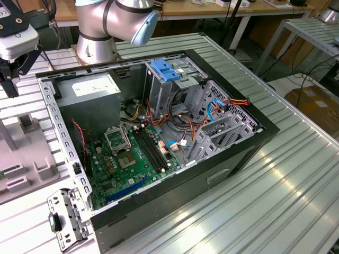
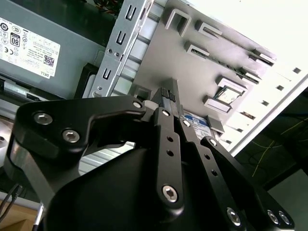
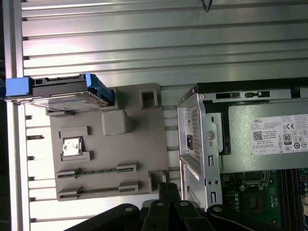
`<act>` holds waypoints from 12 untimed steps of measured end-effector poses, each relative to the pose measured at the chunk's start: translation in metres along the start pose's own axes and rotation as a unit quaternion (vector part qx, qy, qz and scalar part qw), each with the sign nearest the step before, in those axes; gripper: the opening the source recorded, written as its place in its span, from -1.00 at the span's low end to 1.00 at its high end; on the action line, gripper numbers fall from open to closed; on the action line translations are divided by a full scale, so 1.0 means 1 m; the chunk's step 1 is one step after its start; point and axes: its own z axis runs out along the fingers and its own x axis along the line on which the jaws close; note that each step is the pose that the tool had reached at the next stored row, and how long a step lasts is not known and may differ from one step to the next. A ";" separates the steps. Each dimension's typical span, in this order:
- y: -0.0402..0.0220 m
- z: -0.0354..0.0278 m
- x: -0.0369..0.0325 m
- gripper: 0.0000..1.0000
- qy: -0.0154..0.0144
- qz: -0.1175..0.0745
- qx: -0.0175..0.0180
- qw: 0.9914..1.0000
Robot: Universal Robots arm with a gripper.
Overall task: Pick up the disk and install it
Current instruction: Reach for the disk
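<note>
Your end effector (image 3: 166, 186) is closed on nothing | the disk (image 3: 67, 96) sits on the grey holder (image 3: 134, 139), apart from it.

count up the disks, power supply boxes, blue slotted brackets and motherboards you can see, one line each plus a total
disk: 1
power supply box: 1
blue slotted bracket: 1
motherboard: 1
total: 4
</note>
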 end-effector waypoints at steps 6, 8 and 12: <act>-0.0004 0.0001 0.0056 -0.79 0.000 0.000 0.000 1.000; -0.0006 0.0001 0.0083 -0.79 0.000 0.000 0.000 1.000; -0.0009 0.0001 0.0115 -0.79 0.000 0.000 0.000 1.000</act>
